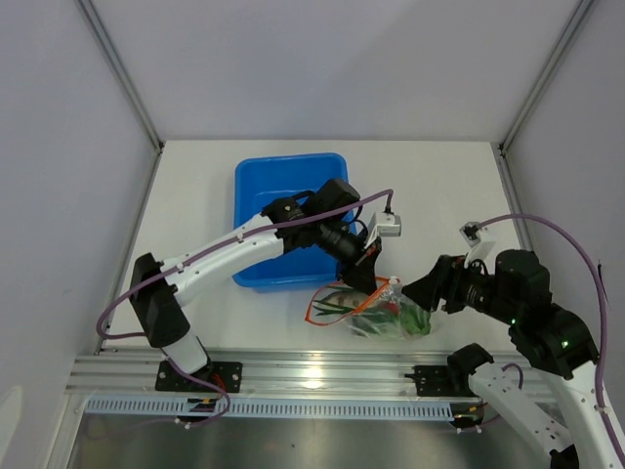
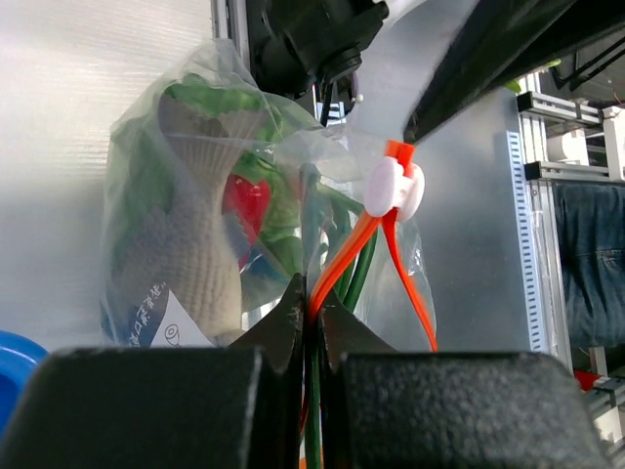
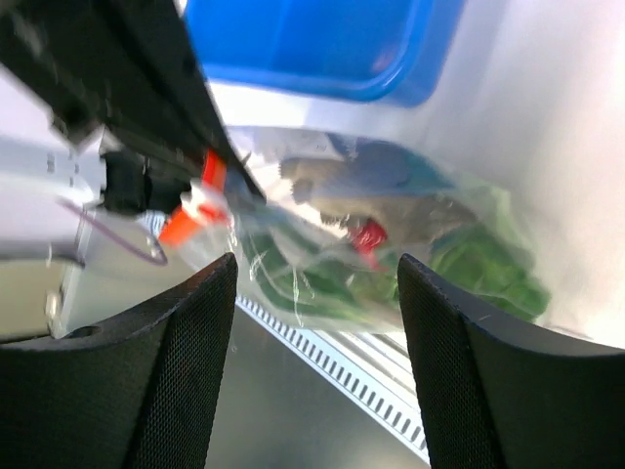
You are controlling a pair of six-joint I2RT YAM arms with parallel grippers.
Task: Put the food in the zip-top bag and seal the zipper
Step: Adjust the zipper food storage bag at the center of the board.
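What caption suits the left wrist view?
Left jaws shut on the orange zipper of a clear bag holding toy vegetables.

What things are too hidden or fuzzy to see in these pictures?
- Left wrist view: the lower end of the zipper disappears inside that hand.
- Right wrist view: blur smears the food together.

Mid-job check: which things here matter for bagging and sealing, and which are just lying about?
In the job: clear bag, toy food inside it, orange zipper, left gripper shut on the zipper, right gripper open.
Lying about: blue bin, purple cables.
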